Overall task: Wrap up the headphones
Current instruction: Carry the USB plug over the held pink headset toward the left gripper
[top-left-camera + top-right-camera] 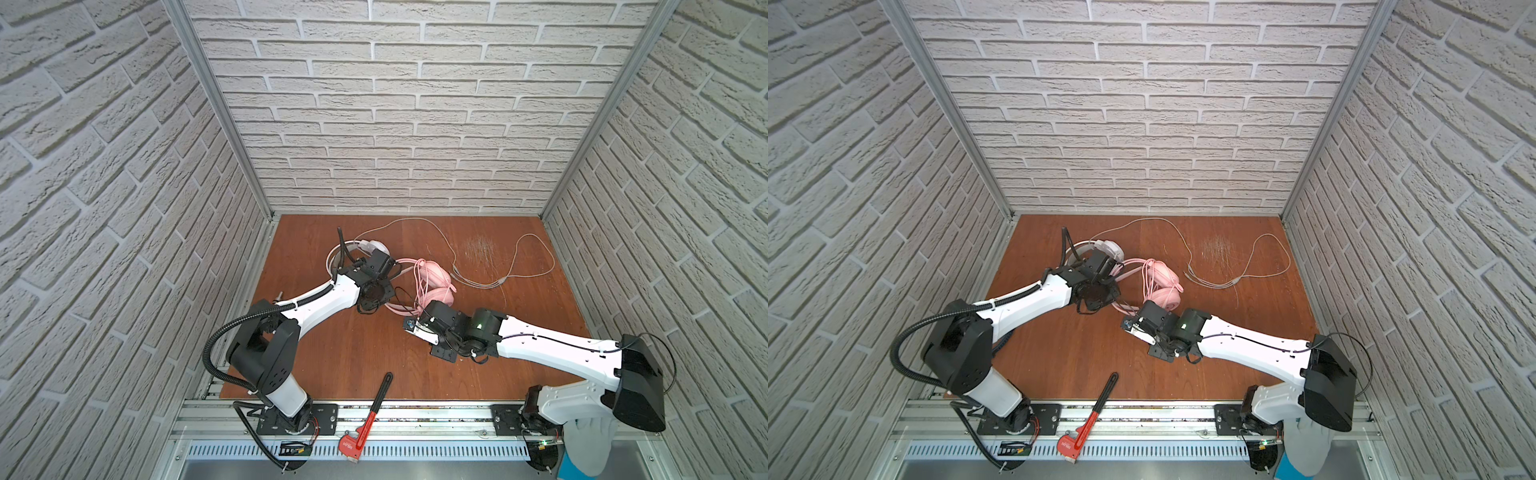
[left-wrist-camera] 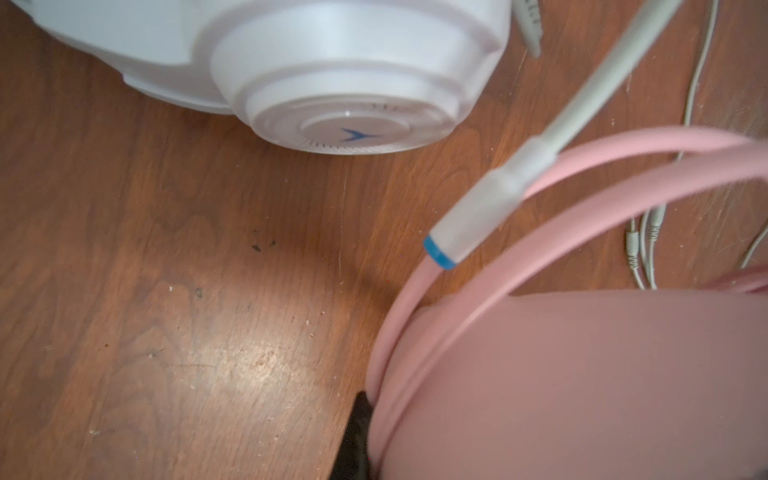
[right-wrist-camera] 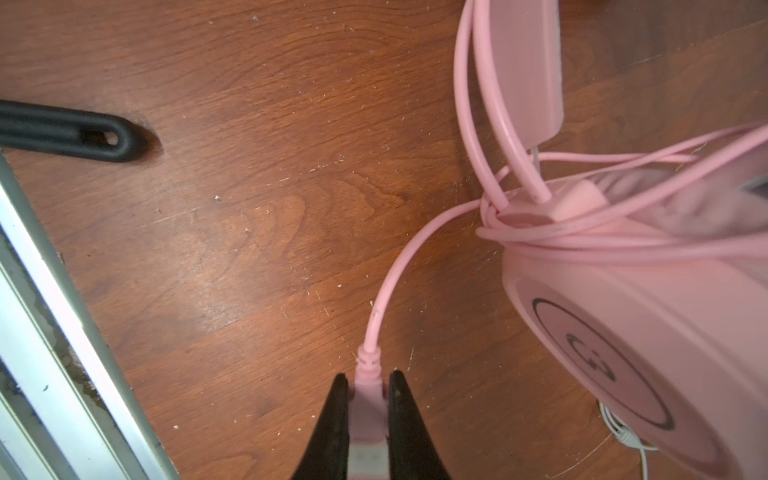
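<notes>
Red pipe wrench (image 1: pixel 370 415) lies across the table's (image 1: pixel 519 332) front edge. Further back, the white headset (image 1: pixel 376 245) sits leftmost; the left gripper (image 2: pixel 359 432), closed tight, touches the pink headset's (image 1: pixel 434 276) band. The right gripper (image 3: pixel 369 374) pinches its cable's plug (image 3: pixel 368 399).

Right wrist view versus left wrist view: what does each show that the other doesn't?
Right wrist only: the right gripper shut on the pink plug, and the black wrench handle. Left wrist only: the white headset, its blue-tipped mic boom, and white cable plugs. Both: the pink headset on the wooden table.
</notes>
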### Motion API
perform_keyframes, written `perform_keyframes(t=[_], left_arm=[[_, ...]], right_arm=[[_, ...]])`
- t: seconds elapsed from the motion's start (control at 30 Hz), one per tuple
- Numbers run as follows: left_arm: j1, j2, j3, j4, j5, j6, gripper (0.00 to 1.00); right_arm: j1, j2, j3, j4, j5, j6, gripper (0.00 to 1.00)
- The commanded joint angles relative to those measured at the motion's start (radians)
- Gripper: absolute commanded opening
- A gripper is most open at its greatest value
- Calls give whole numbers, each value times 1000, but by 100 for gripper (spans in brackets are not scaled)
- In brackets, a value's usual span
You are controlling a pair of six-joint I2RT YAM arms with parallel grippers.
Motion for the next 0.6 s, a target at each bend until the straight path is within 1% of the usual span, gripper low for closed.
perform_keyframes(t=[0.0,0.23,0.57], left_arm=[[-10,18,47,35,2,11,0],[-29,91,121,-30,-7,72,0],[-45,186,200,-74,50,147,0]], right_arm=[[10,11,33,11,18,-62,5],[14,24,52,15,41,-137,5],[22,37,78,27,38,-280,5]])
